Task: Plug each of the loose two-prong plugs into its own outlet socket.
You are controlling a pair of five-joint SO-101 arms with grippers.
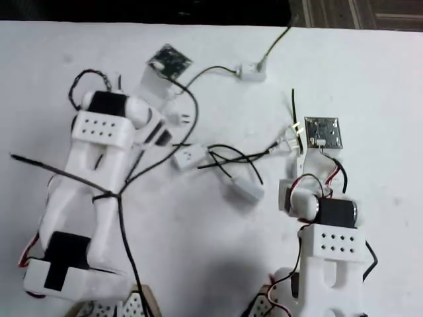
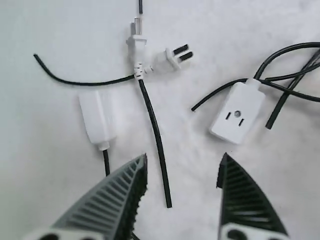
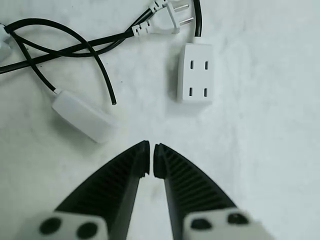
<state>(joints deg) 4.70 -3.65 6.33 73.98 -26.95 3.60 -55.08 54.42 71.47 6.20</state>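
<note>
Two arms sit side by side on a white worktop (image 1: 370, 66), with one plug seated in a socket and the others lying loose. The left arm (image 1: 99, 152) stretches up the left side, and in its wrist view its jaws stand spread wide above the surface, holding nothing. Beyond those jaws an outlet block (image 2: 97, 117) lies on its side, its slots hidden. Just past it two plugs lie touching each other: the first plug (image 2: 136, 42) with its prongs pointing away from the jaws, and the second plug (image 2: 172, 56) splayed off at an angle. The first plug's black cable (image 2: 157, 145) runs straight back into the gap between the jaws. Near these, a three-hole outlet (image 2: 237, 110) lies face up, with dark leads crossing just behind it.

In the middle of the worktop a tangle of black leads (image 1: 225, 158) spreads between the arms, beside another white block (image 1: 246, 189). A far outlet (image 1: 251, 70) sits apart near the back edge.

The right arm (image 1: 330, 244) stands at the right; its jaws are almost pressed together, with a thin slit between them, gripping nothing. Ahead of them a four-slot outlet (image 3: 196, 72) lies face up, a third plug (image 3: 172, 17) just beyond it, prongs free.
</note>
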